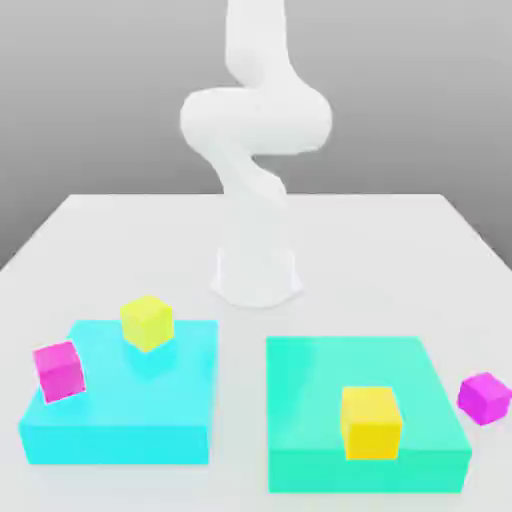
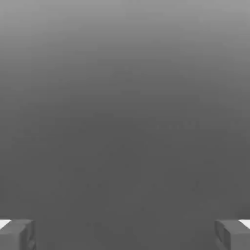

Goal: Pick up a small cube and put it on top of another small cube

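Purple cube (image 1: 485,397): on the counter (image 1: 120,230) at 4 o'clock, just beside the green block (image 1: 320,440).
Gold cube (image 1: 371,422): on that block, 5 o'clock.
Claw (image 2: 125,234): fully spread, empty.
Risk: pink cube (image 1: 59,371) at 8 o'clock or lime cube (image 1: 147,322) taken by mistake.
Risk: off-centre release lets the purple cube slide off.

Two flat slabs are placed side by side on the white bench (image 1: 400,240), before the white robot arm base (image 1: 256,275). The cyan slab (image 1: 150,420) lies at the exterior view's left and the teal-green slab (image 1: 320,400) at its right. On the cyan slab, the lime-yellow cube (image 1: 147,322) is set towards the back and the pinker magenta cube (image 1: 58,370) at the left edge. The golden-yellow cube (image 1: 371,422) is set on the teal-green slab, near the front. The purplish magenta cube (image 1: 485,397) lies on the bench, just beside that slab at the right.
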Controlling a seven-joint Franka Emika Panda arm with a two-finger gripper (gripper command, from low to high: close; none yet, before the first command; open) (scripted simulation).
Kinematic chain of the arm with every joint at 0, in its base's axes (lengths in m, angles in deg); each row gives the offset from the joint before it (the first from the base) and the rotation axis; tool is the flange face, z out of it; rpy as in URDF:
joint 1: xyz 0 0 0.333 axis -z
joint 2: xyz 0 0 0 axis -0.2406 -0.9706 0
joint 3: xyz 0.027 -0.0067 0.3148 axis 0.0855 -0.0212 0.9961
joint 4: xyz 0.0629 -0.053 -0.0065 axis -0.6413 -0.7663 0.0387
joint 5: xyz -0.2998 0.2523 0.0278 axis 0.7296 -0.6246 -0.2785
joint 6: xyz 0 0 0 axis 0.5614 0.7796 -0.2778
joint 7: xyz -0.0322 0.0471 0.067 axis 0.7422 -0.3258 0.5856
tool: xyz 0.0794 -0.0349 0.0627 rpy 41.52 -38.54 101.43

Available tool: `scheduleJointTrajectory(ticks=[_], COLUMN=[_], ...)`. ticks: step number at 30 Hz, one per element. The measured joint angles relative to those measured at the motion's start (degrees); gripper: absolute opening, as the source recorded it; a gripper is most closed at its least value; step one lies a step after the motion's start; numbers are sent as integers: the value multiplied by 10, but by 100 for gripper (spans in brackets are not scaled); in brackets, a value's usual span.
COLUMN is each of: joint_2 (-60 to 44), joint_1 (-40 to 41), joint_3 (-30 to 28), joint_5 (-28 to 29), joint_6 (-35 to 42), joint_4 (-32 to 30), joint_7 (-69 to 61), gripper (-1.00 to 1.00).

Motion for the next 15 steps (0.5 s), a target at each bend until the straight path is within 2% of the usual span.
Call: scheduleJointTrajectory(ticks=[15], joint_2=[-315], joint_1=[-181], joint_3=[52], joint_5=[14], joint_6=[-137], joint_4=[-68], joint_7=[-363], gripper=[0])
